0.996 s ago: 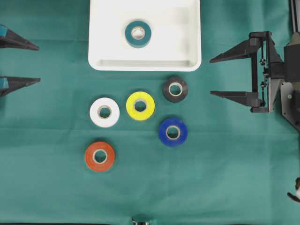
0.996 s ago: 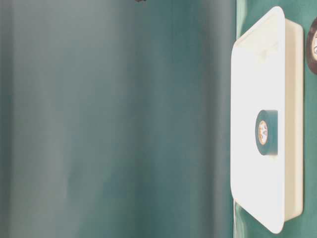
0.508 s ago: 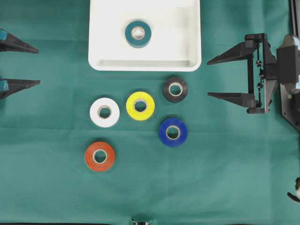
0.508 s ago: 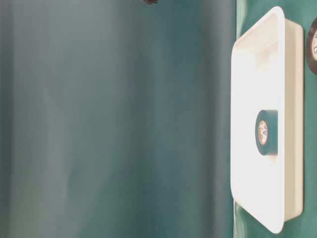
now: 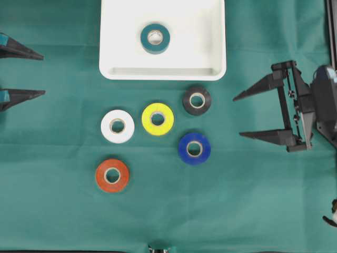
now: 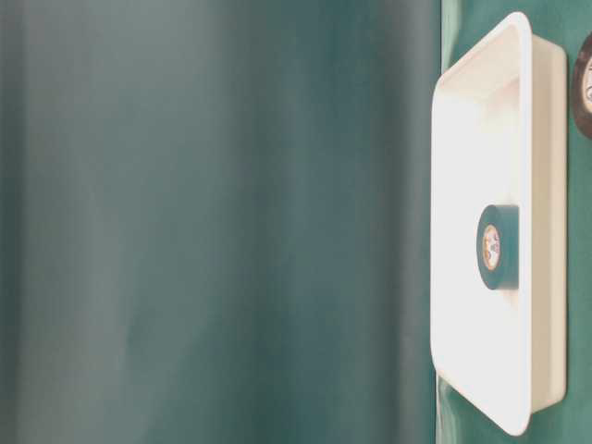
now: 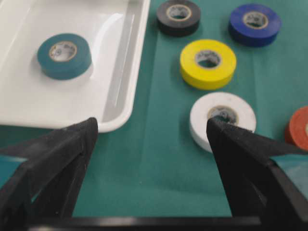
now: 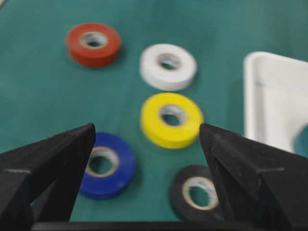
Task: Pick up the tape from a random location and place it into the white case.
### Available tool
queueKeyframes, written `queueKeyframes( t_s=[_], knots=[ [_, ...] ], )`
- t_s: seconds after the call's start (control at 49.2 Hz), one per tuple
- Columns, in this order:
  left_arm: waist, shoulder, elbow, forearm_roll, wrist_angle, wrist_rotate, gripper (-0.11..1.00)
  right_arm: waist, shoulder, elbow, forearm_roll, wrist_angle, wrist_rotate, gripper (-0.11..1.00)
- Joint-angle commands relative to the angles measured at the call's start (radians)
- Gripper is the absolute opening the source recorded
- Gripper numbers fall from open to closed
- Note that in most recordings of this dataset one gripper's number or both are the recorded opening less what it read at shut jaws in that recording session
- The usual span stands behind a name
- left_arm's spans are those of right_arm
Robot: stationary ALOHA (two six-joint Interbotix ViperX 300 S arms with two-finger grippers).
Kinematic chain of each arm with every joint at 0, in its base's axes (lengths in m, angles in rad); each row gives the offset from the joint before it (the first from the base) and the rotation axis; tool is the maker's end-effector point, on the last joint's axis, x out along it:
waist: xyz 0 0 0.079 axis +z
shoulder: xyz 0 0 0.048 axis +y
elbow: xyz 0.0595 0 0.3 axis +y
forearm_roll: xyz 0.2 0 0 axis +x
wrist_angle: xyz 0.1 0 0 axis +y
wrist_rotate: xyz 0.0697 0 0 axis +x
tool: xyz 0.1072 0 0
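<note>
The white case (image 5: 216,67) lies at the top middle with a teal tape roll (image 5: 155,38) flat inside it. On the green cloth below lie several tape rolls: black (image 5: 196,100), yellow (image 5: 157,118), white (image 5: 117,126), blue (image 5: 194,148) and orange-red (image 5: 112,175). My right gripper (image 5: 238,116) stands open, right of the black and blue rolls and apart from them. My left gripper (image 5: 43,73) stands open at the far left edge with nothing between its fingers. The wrist views show the same rolls ahead of empty jaws: white roll (image 7: 221,118), blue roll (image 8: 107,164).
Green cloth (image 5: 221,211) covers the table. The table-level view shows the case (image 6: 546,231) on edge at the right, the teal roll (image 6: 498,246) in it, and a blurred green expanse elsewhere. A small dark object (image 5: 158,249) sits at the bottom edge.
My right gripper has swung down and slightly toward the front, its fingers now pointing at the gap between the black and blue rolls. The left gripper and all rolls stay put.
</note>
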Motion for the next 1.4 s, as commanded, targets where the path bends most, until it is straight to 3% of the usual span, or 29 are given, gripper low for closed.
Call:
queueKeyframes(
  t_s=[0.0,0.834,1.383],
  knots=[
    [-0.002,0.008,-0.012,-0.003,-0.009,-0.002,0.99,0.037,-0.002,-0.029,0.003,0.002,0.002,0.9],
    [-0.002,0.005,-0.012,-0.003,-0.009,-0.002,0.99,0.057,0.064,-0.075,0.002,-0.002,0.0,0.9],
    [-0.002,0.029,-0.008,-0.003,-0.005,-0.014,0.99,0.114,0.423,-0.377,0.002,-0.017,-0.002,0.9]
  ],
)
